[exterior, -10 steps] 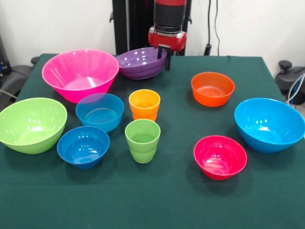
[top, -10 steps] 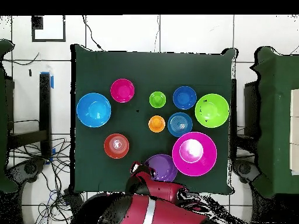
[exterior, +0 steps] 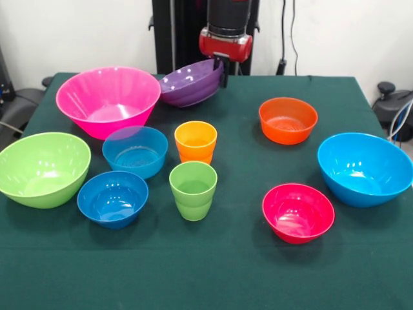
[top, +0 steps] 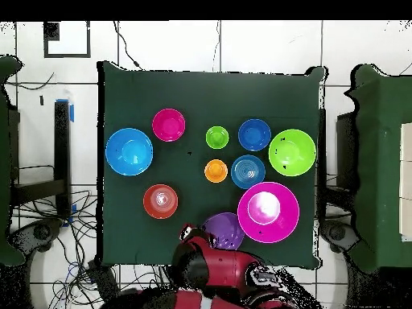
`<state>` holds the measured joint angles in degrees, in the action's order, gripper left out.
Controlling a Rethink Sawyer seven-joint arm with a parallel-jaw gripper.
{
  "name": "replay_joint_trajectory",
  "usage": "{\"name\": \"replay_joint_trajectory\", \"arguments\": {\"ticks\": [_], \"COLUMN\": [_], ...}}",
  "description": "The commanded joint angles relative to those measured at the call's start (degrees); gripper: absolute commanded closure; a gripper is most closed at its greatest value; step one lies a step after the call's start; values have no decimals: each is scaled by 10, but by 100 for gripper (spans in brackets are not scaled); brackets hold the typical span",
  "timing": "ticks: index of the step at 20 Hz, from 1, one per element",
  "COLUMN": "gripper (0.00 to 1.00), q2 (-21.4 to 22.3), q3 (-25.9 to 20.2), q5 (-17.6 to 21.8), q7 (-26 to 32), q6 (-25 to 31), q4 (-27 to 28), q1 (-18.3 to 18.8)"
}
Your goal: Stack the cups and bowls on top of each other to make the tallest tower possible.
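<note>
Purple bowl [exterior: 190, 82] tilted, rim clamped in the tool [exterior: 223, 72], beside pink bowl [exterior: 108, 100] near table [exterior: 213, 271] edge.

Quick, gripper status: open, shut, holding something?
Gripper: shut on the rim of the purple bowl, which hangs tilted, its right side raised, beside the pink bowl.
</note>
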<state>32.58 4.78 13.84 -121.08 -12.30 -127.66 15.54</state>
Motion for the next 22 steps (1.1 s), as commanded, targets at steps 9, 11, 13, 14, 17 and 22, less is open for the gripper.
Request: {"name": "replay_joint_trajectory", "arguments": {"ticks": [9,11,13,14,17,22], "gripper": [100,100,100,100,100,100], "q2": [107,116,123,126,140,167], "q3": [-44,-46,-50,-51,-50,-50], "q5": [-19,-20,-21,-22,-23,-28], "q7": [-67,-67,-68,-70,-68,-64], "q6": [123,132,140,144,158,191], "q4": [-41,-45,-50,-52,-55,-58], "q1": [-9,-7,-3,-3,-3,-6]}}
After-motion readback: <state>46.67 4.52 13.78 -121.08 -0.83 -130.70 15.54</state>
